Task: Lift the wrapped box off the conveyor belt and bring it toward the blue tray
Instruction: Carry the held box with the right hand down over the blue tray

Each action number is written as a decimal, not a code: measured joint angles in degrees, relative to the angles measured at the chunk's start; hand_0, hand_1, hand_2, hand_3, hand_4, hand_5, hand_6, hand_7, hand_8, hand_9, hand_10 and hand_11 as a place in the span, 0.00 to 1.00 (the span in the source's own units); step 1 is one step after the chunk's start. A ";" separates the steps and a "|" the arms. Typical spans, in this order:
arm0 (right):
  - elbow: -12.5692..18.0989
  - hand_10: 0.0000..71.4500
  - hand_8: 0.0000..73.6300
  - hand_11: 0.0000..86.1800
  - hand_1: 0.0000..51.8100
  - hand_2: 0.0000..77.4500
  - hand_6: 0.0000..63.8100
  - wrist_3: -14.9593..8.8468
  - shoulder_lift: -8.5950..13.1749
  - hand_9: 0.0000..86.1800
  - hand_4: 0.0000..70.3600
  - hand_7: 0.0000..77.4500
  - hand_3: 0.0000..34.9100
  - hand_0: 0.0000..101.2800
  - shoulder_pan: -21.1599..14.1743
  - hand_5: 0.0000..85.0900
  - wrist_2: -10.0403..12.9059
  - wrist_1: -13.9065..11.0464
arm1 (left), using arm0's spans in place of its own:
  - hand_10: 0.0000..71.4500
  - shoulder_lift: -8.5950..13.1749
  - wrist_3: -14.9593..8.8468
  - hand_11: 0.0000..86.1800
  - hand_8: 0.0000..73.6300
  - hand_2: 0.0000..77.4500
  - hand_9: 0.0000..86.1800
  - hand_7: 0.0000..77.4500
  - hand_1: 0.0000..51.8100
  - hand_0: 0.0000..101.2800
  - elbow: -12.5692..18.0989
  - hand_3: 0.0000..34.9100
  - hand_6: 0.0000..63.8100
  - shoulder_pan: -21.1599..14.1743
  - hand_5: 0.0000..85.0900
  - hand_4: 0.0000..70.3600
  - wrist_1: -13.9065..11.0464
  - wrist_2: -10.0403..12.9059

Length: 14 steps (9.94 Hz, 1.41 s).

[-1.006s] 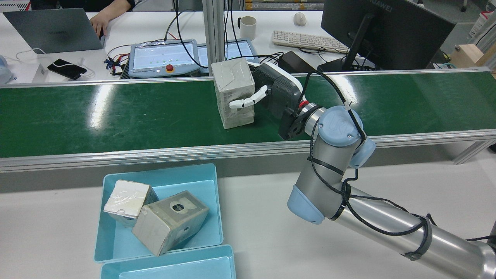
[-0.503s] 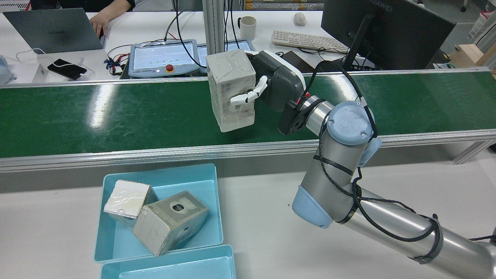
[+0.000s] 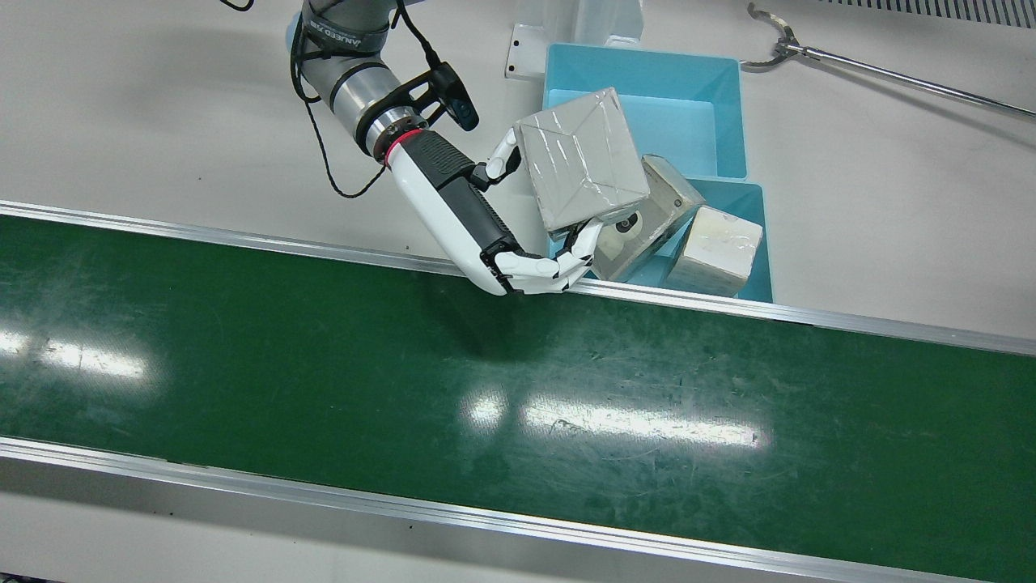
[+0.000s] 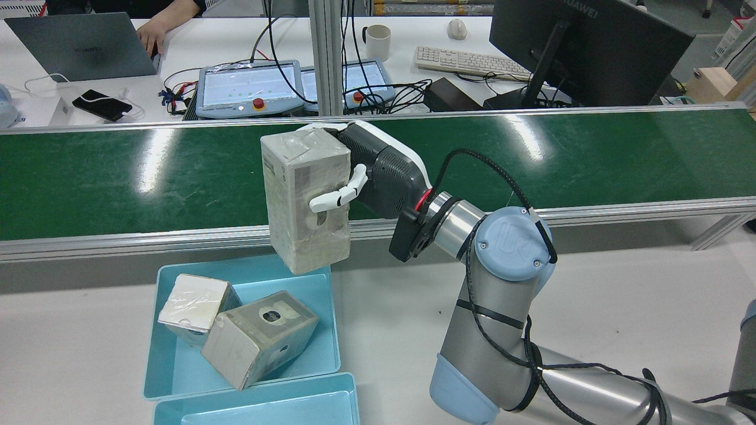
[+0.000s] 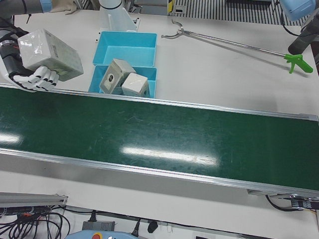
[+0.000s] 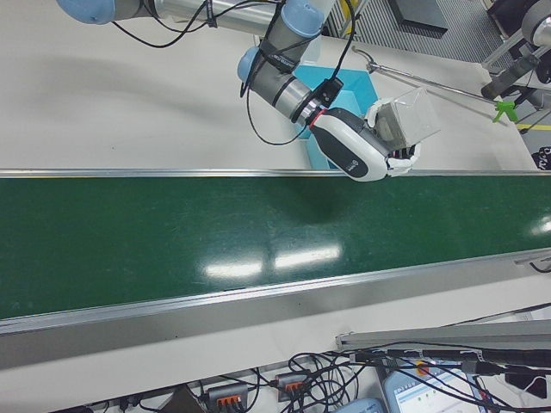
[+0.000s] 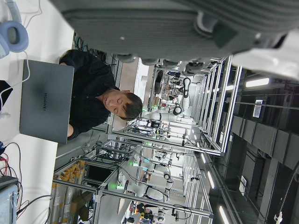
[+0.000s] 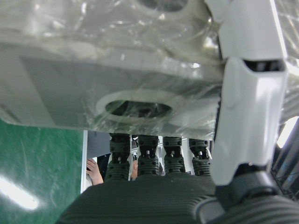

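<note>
In the rear view, starting at your far left, a person's hand [image 4: 155,32] rests by a laptop [image 4: 82,46] on the far table, with a phone [image 4: 101,105] nearer the belt; below, on the near table [image 4: 71,348], the blue tray [image 4: 331,330] holds two wrapped boxes leaning against each other, a paler one [image 4: 192,307] and a greyer one [image 4: 260,336]; a second tray [image 4: 260,407] touches its near edge.

Moving right, the wrapped box [image 4: 304,200] you are carrying hangs clear of the conveyor belt [image 4: 118,177], over the belt's near rail and the far rim of the blue tray, standing roughly upright with a slight tilt; your right hand [image 4: 354,177] is closed around it, one finger [image 4: 333,198] lying across the face toward you and the others wrapped round the far side, as the front view shows under the box [image 3: 581,166]; the right hand view shows the fingers pressed against the plastic wrap.

Further right comes the right arm's wrist and elbow [image 4: 508,254]; behind the belt stand a mug [image 4: 378,41], a keyboard [image 4: 472,62] and a monitor [image 4: 590,47].

Your left hand appears only as a dark blurred mass at the top edge of its own view [image 7: 187,23], but it is wide open.
</note>
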 joint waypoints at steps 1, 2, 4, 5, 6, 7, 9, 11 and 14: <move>-0.10 0.57 0.70 0.61 0.11 0.38 0.56 -1.19 -0.01 0.54 0.58 0.66 0.03 0.50 -2.09 0.46 1.26 0.01 | 0.01 0.00 0.00 0.00 0.01 0.01 0.01 0.01 0.00 0.00 0.00 0.00 0.00 0.00 0.01 0.00 0.00 0.00; -0.27 0.63 0.73 0.66 0.11 0.38 0.57 -2.39 0.06 0.56 0.58 0.69 0.03 0.50 -4.17 0.47 2.67 0.09 | 0.01 0.00 0.00 0.00 0.01 0.01 0.01 0.01 0.00 0.00 0.00 0.00 0.00 0.00 0.01 0.00 0.00 0.00; -0.48 0.63 0.73 0.68 0.03 0.41 0.57 -4.30 0.26 0.58 0.58 0.70 0.03 0.49 -7.20 0.47 3.98 0.31 | 0.01 0.00 0.00 0.00 0.01 0.01 0.01 0.01 0.00 0.00 0.00 0.00 0.00 0.00 0.01 0.00 0.00 0.00; -0.51 0.63 0.73 0.68 0.03 0.41 0.57 -4.84 0.27 0.58 0.58 0.71 0.03 0.49 -8.15 0.47 4.11 0.37 | 0.01 0.00 0.00 0.00 0.01 0.01 0.01 0.01 0.00 0.00 0.00 0.00 0.00 0.00 0.01 0.00 0.00 0.00; -0.51 0.63 0.73 0.68 0.03 0.41 0.57 -5.23 0.34 0.58 0.58 0.71 0.03 0.49 -8.86 0.47 4.10 0.40 | 0.01 0.00 0.00 0.00 0.01 0.01 0.01 0.01 0.00 0.00 0.00 0.00 0.00 0.00 0.01 0.00 0.00 0.00; -0.45 0.63 0.60 0.68 0.03 0.41 0.49 -5.43 0.42 0.54 0.58 0.66 0.10 0.50 -9.33 0.47 4.07 0.42 | 0.01 0.00 0.00 0.00 0.01 0.01 0.01 0.01 0.00 0.00 0.00 0.00 0.00 0.00 0.01 0.00 0.00 0.00; -0.14 0.63 0.34 0.68 0.06 0.13 0.21 -5.59 0.57 0.34 0.51 0.47 0.24 0.52 -9.80 0.51 4.03 0.43 | 0.01 0.00 0.00 0.01 0.01 0.01 0.01 0.01 0.00 0.00 0.00 0.00 0.00 0.00 0.01 0.00 0.00 0.00; 0.17 0.53 0.00 0.68 0.57 0.00 0.00 -5.62 0.58 0.02 0.31 0.18 0.47 0.55 -9.91 0.39 4.02 0.43 | 0.01 0.00 0.00 0.00 0.01 0.01 0.01 0.01 0.00 0.00 0.00 0.00 0.00 0.00 0.01 0.00 0.00 0.00; 0.60 0.14 0.00 0.46 0.21 0.04 0.04 -5.63 0.62 0.02 0.20 0.21 0.55 0.48 -9.94 0.15 4.02 0.43 | 0.01 0.00 0.00 0.00 0.01 0.01 0.01 0.01 0.00 0.00 0.00 0.00 0.00 0.00 0.01 0.00 0.00 0.00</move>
